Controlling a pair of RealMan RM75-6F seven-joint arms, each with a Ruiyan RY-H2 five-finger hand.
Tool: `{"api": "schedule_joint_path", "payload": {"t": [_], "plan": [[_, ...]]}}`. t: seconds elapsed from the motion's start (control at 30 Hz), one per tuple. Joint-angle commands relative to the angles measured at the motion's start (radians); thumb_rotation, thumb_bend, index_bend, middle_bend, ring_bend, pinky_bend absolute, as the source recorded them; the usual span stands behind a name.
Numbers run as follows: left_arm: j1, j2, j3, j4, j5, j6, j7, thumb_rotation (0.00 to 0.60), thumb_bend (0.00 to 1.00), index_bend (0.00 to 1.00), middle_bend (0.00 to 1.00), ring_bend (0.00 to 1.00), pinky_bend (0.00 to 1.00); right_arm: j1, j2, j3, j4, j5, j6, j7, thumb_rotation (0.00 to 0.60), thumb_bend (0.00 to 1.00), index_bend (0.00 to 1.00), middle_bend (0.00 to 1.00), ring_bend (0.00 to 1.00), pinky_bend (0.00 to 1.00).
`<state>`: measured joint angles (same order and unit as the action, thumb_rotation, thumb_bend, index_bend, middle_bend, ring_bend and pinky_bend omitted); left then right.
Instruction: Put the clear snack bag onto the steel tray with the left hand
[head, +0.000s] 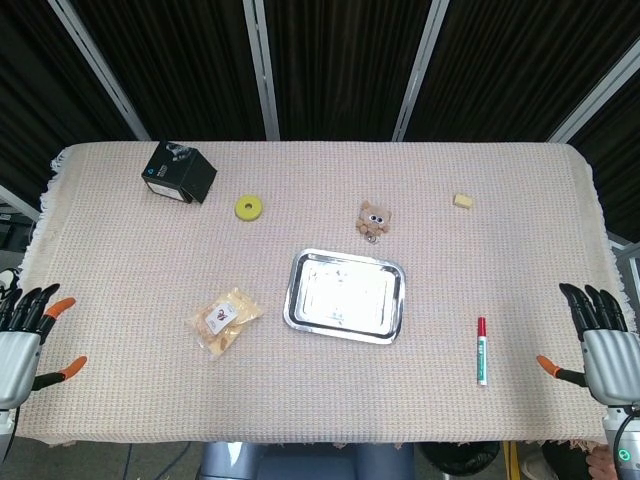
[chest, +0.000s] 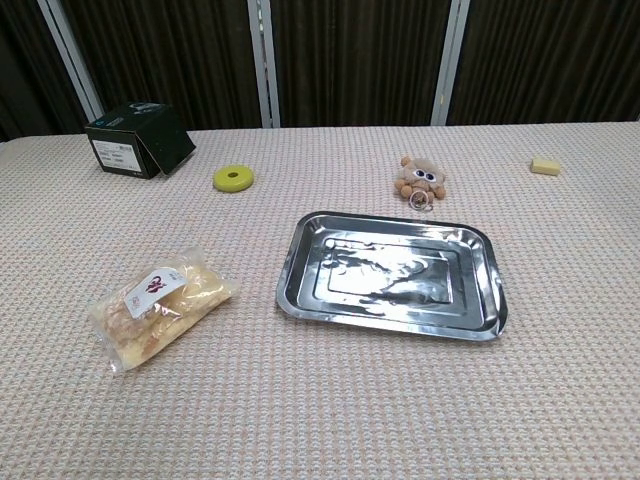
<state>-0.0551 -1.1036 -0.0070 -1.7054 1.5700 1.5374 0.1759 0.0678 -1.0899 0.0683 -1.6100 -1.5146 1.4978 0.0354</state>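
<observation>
The clear snack bag (head: 226, 320) (chest: 158, 304) lies flat on the woven cloth, left of the steel tray (head: 345, 296) (chest: 391, 274), which holds nothing. My left hand (head: 22, 336) hovers at the table's near left corner, fingers spread and holding nothing, well to the left of the bag. My right hand (head: 600, 345) sits at the near right corner, fingers apart too. Neither hand shows in the chest view.
A black box (head: 179, 172) and a yellow ring (head: 249, 207) stand at the back left. A small plush toy (head: 374, 219) lies behind the tray, a yellow block (head: 463, 201) at the back right, and a red-capped marker (head: 481, 350) near my right hand.
</observation>
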Motion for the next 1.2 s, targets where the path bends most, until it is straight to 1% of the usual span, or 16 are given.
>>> {"api": "schedule_joint_path", "payload": {"t": [0.03,0.17,0.23,0.37,0.43,0.53,0.6,0.63,0.7,0.8,0.87,1.0,1.07,1.2], "plan": [[-0.006,0.001,-0.001,0.001,0.005,-0.006,0.004,0.528,0.0,0.21,0.07,0.06,0.03,-0.001,0.001,-0.001,0.001,-0.003,0.002,0.004,0.6,0.0,0.0,0.08,0.0,0.0],[-0.022,0.001,-0.002,0.0,0.01,-0.03,-0.01,0.528,0.0,0.21,0.07,0.06,0.03,-0.003,0.003,-0.002,0.002,-0.001,0.002,0.003,0.6,0.0,0.0,0.08,0.0,0.0],[-0.038,-0.002,-0.005,0.003,0.001,-0.06,-0.025,0.527,0.0,0.22,0.08,0.06,0.03,-0.003,0.004,-0.001,0.001,0.001,0.001,0.003,0.6,0.0,0.0,0.08,0.0,0.0],[-0.098,0.001,-0.011,0.005,-0.006,-0.16,-0.018,0.53,0.0,0.22,0.07,0.06,0.03,-0.002,0.008,-0.001,-0.001,-0.001,0.002,0.002,0.6,0.0,0.0,0.08,0.0,0.0],[-0.139,0.0,-0.018,-0.002,-0.005,-0.217,-0.006,0.527,0.0,0.2,0.06,0.04,0.03,-0.002,0.009,0.0,-0.003,-0.003,0.004,0.0,0.6,0.0,0.0,0.08,0.0,0.0],[-0.19,-0.008,-0.025,-0.011,-0.012,-0.297,0.026,0.525,0.0,0.15,0.01,0.0,0.01,-0.002,0.011,-0.001,-0.007,-0.006,0.006,0.0,0.6,0.0,0.0,0.08,0.0,0.0],[-0.236,-0.017,-0.026,-0.024,-0.03,-0.382,0.043,0.524,0.0,0.11,0.0,0.0,0.0,-0.003,0.011,-0.001,-0.009,-0.009,0.009,-0.001,0.6,0.0,0.0,0.08,0.0,0.0],[-0.252,-0.021,-0.028,-0.027,-0.039,-0.409,0.048,0.526,0.0,0.1,0.0,0.0,0.0,-0.004,0.012,-0.002,-0.009,-0.009,0.009,-0.002,0.6,0.0,0.0,0.08,0.0,0.0],[-0.301,-0.046,-0.037,-0.022,-0.055,-0.481,0.069,0.529,0.0,0.1,0.0,0.0,0.0,-0.005,0.014,-0.003,-0.012,-0.007,0.009,-0.002,0.6,0.0,0.0,0.08,0.0,0.0],[-0.345,-0.085,-0.044,-0.011,-0.073,-0.541,0.104,0.529,0.02,0.11,0.0,0.0,0.0,-0.009,0.015,-0.004,-0.014,-0.006,0.012,-0.002,0.6,0.0,0.0,0.08,0.0,0.0],[-0.373,-0.13,-0.048,-0.003,-0.088,-0.577,0.104,0.53,0.04,0.11,0.0,0.0,0.0,-0.014,0.017,-0.006,-0.015,-0.004,0.016,-0.001,0.6,0.0,0.0,0.08,0.0,0.0],[-0.415,-0.201,-0.052,0.042,-0.109,-0.626,0.12,0.527,0.04,0.11,0.0,0.0,0.01,-0.021,0.019,-0.007,-0.015,0.005,0.019,0.007,0.6,0.0,0.0,0.08,0.0,0.0],[-0.435,-0.246,-0.06,0.072,-0.137,-0.65,0.126,0.525,0.04,0.11,0.0,0.0,0.01,-0.025,0.021,-0.006,-0.013,0.009,0.023,0.013,0.6,0.0,0.0,0.08,0.0,0.0],[-0.458,-0.306,-0.07,0.11,-0.176,-0.666,0.14,0.53,0.04,0.12,0.0,0.0,0.01,-0.031,0.023,-0.006,-0.009,0.012,0.029,0.02,0.6,0.0,0.0,0.08,0.0,0.0]]}}
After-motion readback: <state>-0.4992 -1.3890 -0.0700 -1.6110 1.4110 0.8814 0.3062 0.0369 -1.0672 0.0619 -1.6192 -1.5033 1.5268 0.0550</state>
